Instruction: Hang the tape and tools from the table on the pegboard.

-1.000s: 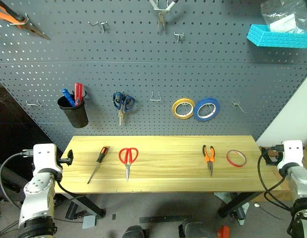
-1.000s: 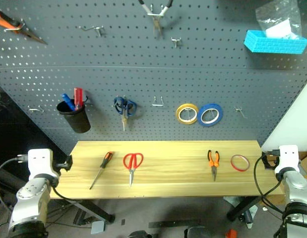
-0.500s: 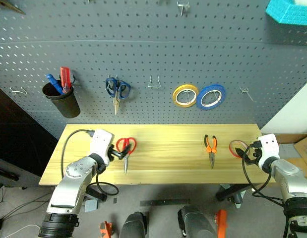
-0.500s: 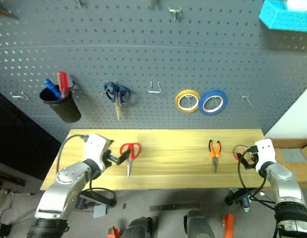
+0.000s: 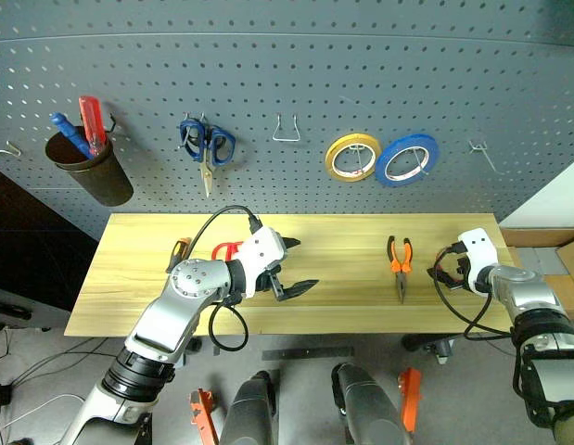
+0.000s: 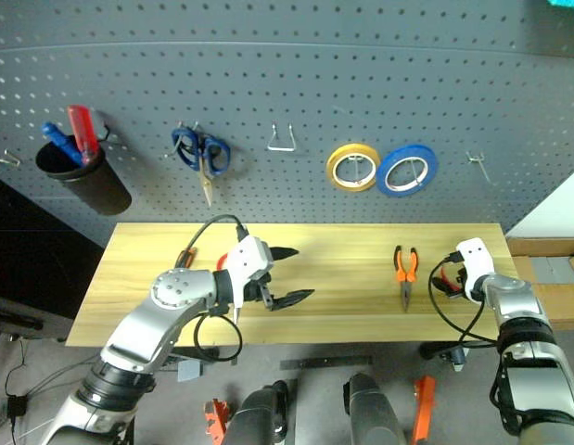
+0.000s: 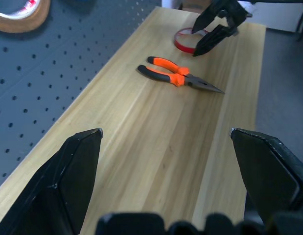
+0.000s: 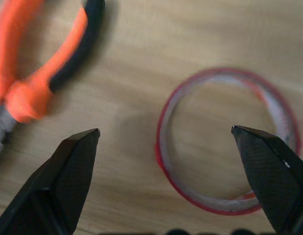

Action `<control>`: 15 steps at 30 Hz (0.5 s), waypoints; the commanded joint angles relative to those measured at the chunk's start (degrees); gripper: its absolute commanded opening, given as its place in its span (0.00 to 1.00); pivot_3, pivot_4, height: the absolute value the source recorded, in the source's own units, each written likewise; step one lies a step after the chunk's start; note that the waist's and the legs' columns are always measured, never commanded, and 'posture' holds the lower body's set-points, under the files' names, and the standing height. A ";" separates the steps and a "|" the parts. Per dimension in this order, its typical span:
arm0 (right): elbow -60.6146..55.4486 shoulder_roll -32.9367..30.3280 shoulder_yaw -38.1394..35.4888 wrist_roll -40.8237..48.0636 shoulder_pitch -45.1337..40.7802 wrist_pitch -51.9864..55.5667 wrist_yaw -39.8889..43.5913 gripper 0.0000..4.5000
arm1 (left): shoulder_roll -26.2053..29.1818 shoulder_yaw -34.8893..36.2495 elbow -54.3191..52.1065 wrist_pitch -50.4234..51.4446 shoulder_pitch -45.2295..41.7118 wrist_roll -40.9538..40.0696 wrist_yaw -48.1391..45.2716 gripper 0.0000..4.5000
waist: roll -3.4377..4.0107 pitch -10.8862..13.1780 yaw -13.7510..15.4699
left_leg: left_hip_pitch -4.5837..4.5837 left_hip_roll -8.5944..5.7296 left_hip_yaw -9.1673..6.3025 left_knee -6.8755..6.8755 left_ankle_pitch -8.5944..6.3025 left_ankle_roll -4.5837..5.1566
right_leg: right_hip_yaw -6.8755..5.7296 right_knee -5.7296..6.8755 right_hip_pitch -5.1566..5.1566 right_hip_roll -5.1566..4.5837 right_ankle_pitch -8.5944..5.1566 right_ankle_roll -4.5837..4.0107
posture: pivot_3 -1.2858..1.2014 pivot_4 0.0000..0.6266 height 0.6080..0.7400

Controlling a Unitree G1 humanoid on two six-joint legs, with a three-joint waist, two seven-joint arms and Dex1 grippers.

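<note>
The red tape [image 8: 160, 147] lies flat on the table [image 5: 351, 287] near its right end. My right gripper [image 8: 163, 131] hangs open just above it, one finger over each side. The orange-and-black pliers [image 5: 399, 264] lie to the tape's left. My left gripper [image 5: 297, 265] is open over the middle of the table and points towards the pliers, with nothing between its fingers. Behind the left arm, the red scissors [image 5: 225, 248] and the screwdriver [image 5: 180, 250] show only in part. The dark grey pegboard [image 5: 287, 74] rises behind the table.
On the pegboard hang a black cup with two handles in it [image 5: 87, 176], blue-handled scissors [image 5: 205, 144], a yellow roll [image 5: 351, 156] and a blue roll [image 5: 407, 158]. Bare hooks [image 5: 285, 130] [image 5: 482, 154] sit between and to the right of them.
The camera has tilted down. My left arm swung right, past the scissors, to the table's middle. My right gripper came in over the red tape. Both stayed open.
</note>
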 commanded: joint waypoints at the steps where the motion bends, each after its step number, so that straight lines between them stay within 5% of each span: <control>1: 5.23 -1.63 1.89 -2.95 -2.56 -1.82 1.81 0.86 | 0.14 -0.38 -0.94 -2.06 -0.27 0.40 -1.50 1.00 | -0.10 0.32 -0.04 | 0.00 0.00 0.00 0.00 0.00 0.00 | 0.00 0.00 0.00 0.00 0.00 0.00 | 0.48 0.53 1.00; 12: 12.28 -1.46 4.34 -6.92 -5.95 -2.62 4.93 0.04 | -0.18 -1.37 -2.79 -0.61 -0.23 -1.16 -5.46 1.00 | -0.23 0.39 0.02 | 0.01 0.00 -0.04 0.04 0.00 -0.01 | -0.04 0.02 0.01 -0.02 -0.07 0.17 | 0.48 0.50 1.00; 15: 10.32 -1.53 4.35 -7.17 -4.39 -3.48 5.56 0.01 | -1.18 -1.48 -2.96 -0.62 -1.11 -1.55 -5.55 1.00 | -0.23 0.39 0.01 | 0.01 0.00 -0.04 0.06 0.00 -0.01 | -0.04 0.04 0.02 -0.02 -0.09 0.22 | 0.48 0.50 1.00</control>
